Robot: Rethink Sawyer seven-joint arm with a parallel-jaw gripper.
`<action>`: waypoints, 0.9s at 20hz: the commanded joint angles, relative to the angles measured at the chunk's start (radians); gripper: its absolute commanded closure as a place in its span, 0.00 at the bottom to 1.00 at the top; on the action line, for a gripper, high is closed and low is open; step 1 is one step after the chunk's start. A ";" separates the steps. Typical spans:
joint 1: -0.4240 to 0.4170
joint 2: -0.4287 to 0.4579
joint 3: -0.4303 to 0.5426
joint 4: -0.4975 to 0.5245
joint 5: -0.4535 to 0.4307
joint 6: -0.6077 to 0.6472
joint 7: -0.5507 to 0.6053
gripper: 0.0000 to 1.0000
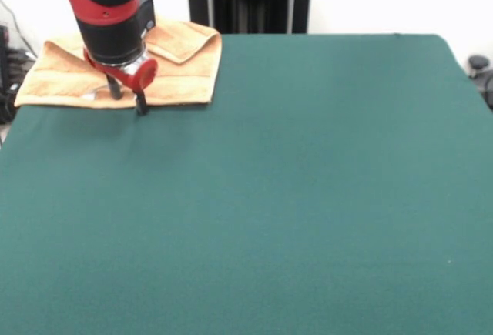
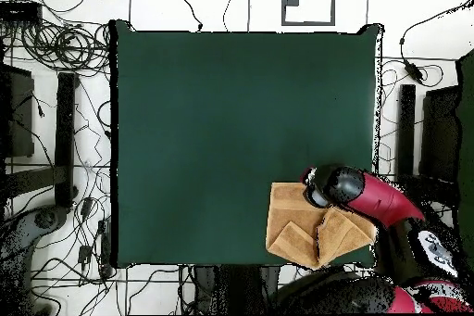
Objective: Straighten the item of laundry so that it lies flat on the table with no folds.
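The item of laundry (image 1: 181, 69), an orange-tan towel, lies at the far left corner of the table (image 1: 308, 181), which has a dark green top. One flap (image 1: 183, 38) is folded over on its far right side. In the overhead view the towel (image 2: 289, 212) sits at the bottom right corner of the table (image 2: 231, 127), with folded flaps on top. My gripper (image 1: 128, 98) is down at the towel's near edge. Its two black fingers stand apart, one over the cloth and one at the hem, so it is open. The arm's head (image 2: 324, 185) covers part of the towel.
The towel lies right against the table's far and left edges in the front view. A black stand (image 1: 250, 0) rises behind the table. Cables (image 2: 56, 44) and dark equipment (image 2: 18, 99) surround the table on the floor.
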 commanded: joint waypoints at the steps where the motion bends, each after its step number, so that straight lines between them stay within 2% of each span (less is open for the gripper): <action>1: -0.085 0.029 0.050 0.069 -0.130 -0.151 -0.067 0.00; 4: -0.104 0.055 0.067 0.056 -0.158 -0.162 -0.059 0.00; 13: -0.089 0.264 0.040 -0.103 -0.254 -0.340 0.017 0.00; 16: -0.080 0.276 0.037 -0.116 -0.266 -0.344 0.026 0.00; 17: -0.077 0.276 0.035 -0.120 -0.261 -0.321 0.031 1.00; 18: -0.075 0.276 0.035 -0.121 -0.259 -0.314 0.031 1.00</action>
